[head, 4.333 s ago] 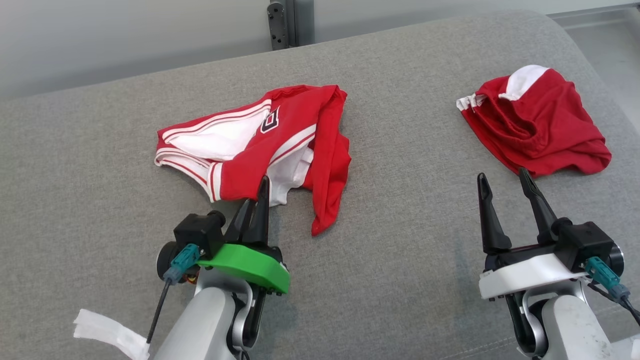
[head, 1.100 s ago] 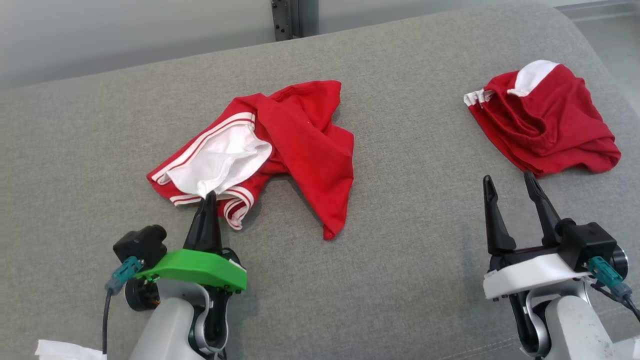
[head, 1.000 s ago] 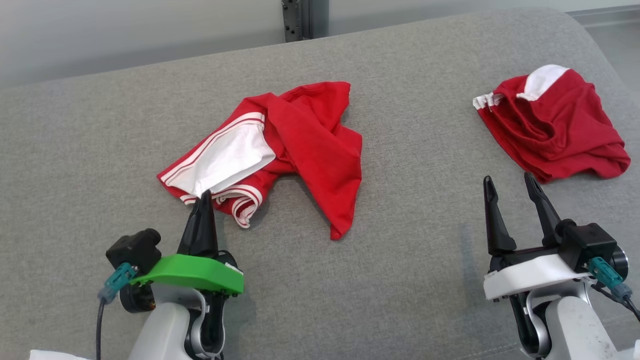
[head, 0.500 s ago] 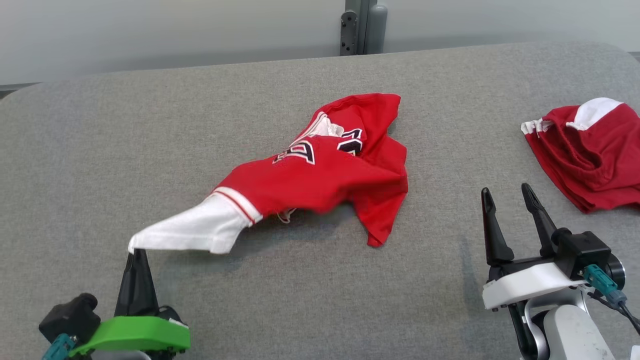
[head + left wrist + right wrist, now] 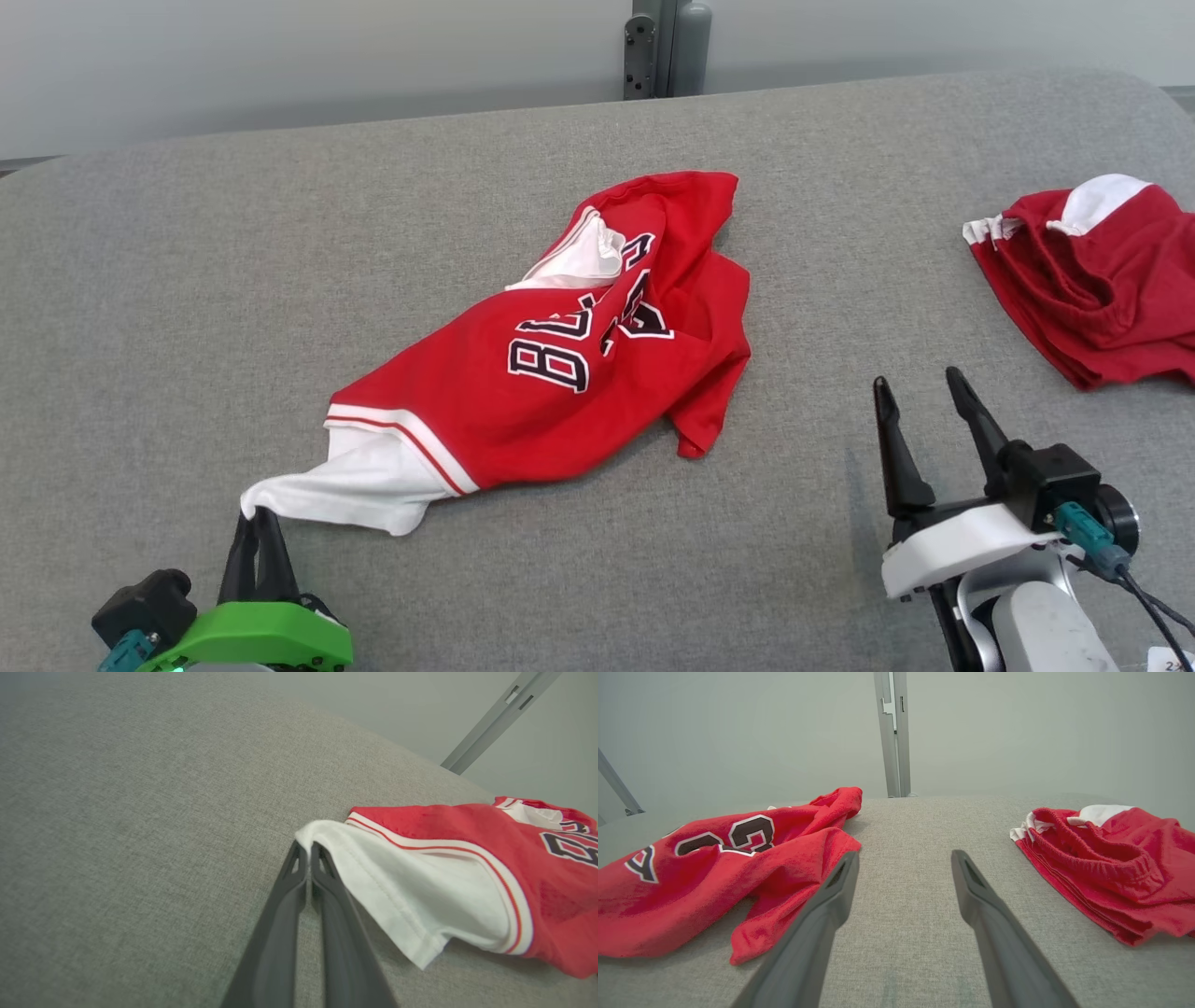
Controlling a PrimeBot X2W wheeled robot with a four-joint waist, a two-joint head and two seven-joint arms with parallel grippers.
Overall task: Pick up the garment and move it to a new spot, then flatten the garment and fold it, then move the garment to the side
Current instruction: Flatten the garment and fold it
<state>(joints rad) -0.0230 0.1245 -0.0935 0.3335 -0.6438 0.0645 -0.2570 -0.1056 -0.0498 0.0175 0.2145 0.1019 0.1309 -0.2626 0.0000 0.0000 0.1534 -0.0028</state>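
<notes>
The garment [image 5: 560, 373] is a red jersey with dark lettering and a white sleeve, lying stretched out in the middle of the grey padded surface [image 5: 168, 308]. My left gripper [image 5: 257, 523] is at the near left, shut on the tip of the white sleeve, which lies low over the surface. The left wrist view shows the fingers pinched together at the sleeve's hem, my left gripper [image 5: 304, 851] holding the garment [image 5: 467, 858]. My right gripper [image 5: 920, 387] stands open at the near right, apart from the garment [image 5: 714, 872], nothing between its fingers [image 5: 831, 896].
A second red and white garment [image 5: 1092, 280] lies crumpled at the far right, close beyond my right gripper [image 5: 903, 856]. A grey metal post [image 5: 663, 47] stands behind the surface's back edge. Bare grey surface lies to the left and between the two garments.
My left gripper has drawn the white sleeve toward the near left. The garment has unrolled and stretched out, and its lettering now faces up. The camera has shifted too. The right gripper stays open.
</notes>
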